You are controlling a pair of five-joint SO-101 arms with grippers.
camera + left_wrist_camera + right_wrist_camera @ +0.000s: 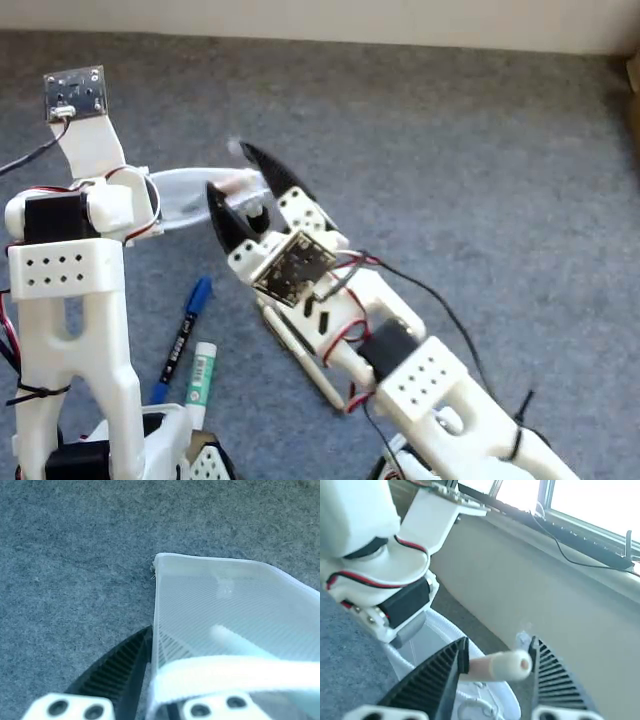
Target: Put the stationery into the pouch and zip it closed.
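Closest to the high camera rises the left arm (70, 330), its wrist reaching the pouch (185, 195), a see-through mesh bag held up above the grey carpet (450, 130). The right arm (400, 360) slants in toward the pouch from the other side. Its right gripper (227, 168) stands over the pouch with the black jaws partly open, and a pinkish-white stick (245, 184) crosses the gap between them. A blue pen (187, 330) and a green-and-white marker (202, 372) lie side by side on the carpet, well apart from the pouch, between the two arms' bases.

From the left wrist, the left gripper (152, 645) appears clamped on the pouch's near rim. One black finger presses the outside of the mesh; the other is hidden behind it. A white band (235, 672) runs along that rim. A pale shape (235, 640) shows through the mesh, though I cannot tell whether it lies inside the pouch or behind it.

From the right wrist, the stick spans the open jaws above the pouch's white rim. One end sits at one finger's inner face and its rounded end is just beside the other finger. I cannot tell whether either finger presses it.
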